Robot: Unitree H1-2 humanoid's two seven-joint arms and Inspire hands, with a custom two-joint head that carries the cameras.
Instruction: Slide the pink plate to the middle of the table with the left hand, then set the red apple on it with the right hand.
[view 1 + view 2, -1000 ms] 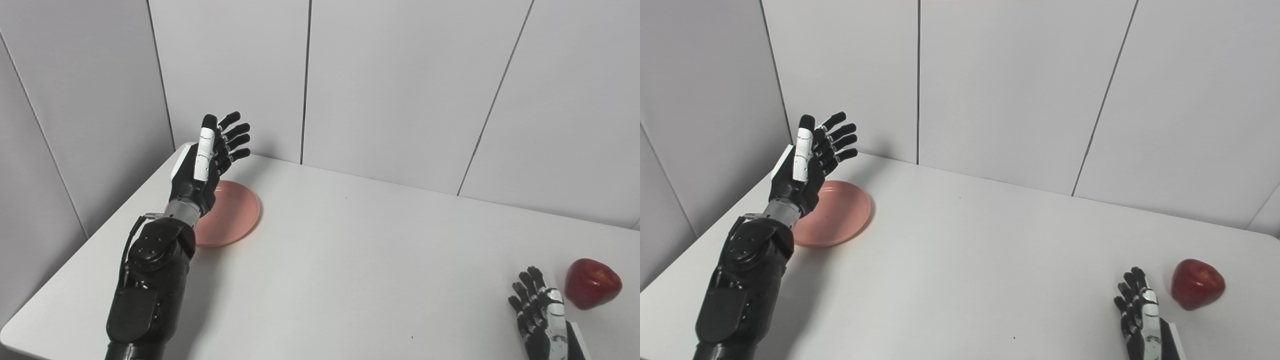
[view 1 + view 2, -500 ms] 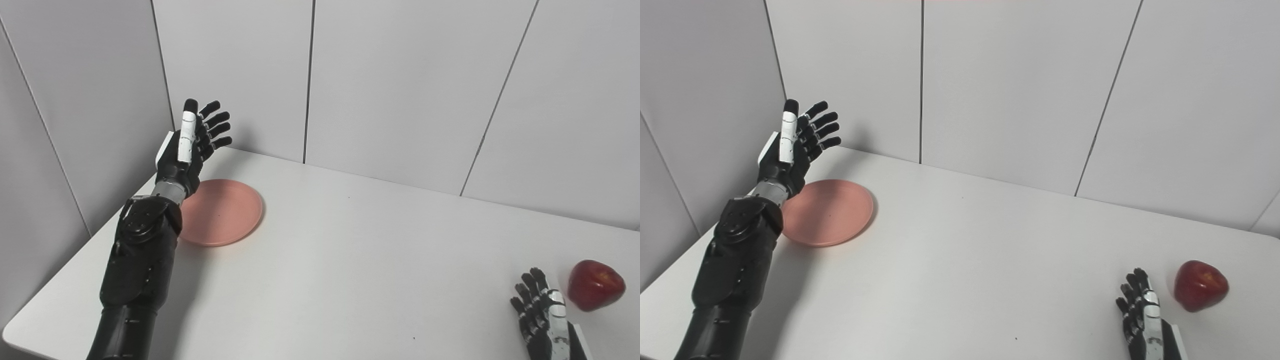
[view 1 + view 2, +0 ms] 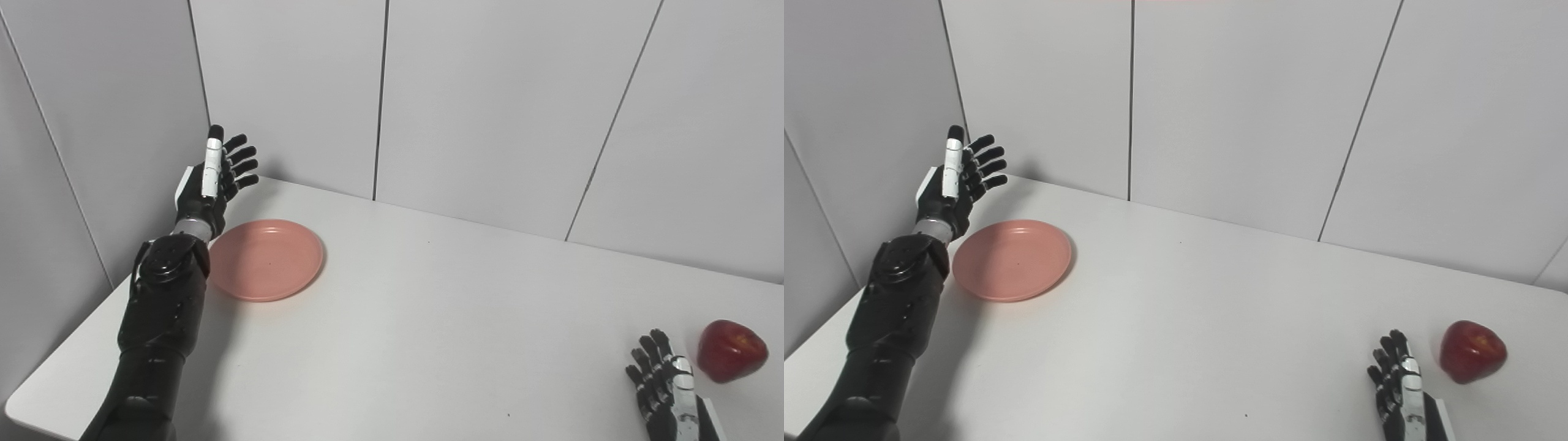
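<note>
1. Left hand (image 3: 211,184), fingers spread and empty, now shifted off the pink plate (image 3: 266,260) toward nine o'clock.
2. Plate unmoved, far-left; slide not begun.
3. Right hand (image 3: 664,386) fingers apart, apple (image 3: 731,351) at its three o'clock.

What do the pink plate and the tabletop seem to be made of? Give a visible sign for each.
Pink plate: probably plastic or melamine; its colour is even and matte, with no glassy glare, though glazed ceramic cannot be ruled out.
Tabletop: likely white laminate or painted board; it is smooth and uniform, with only a soft sheen.
</note>
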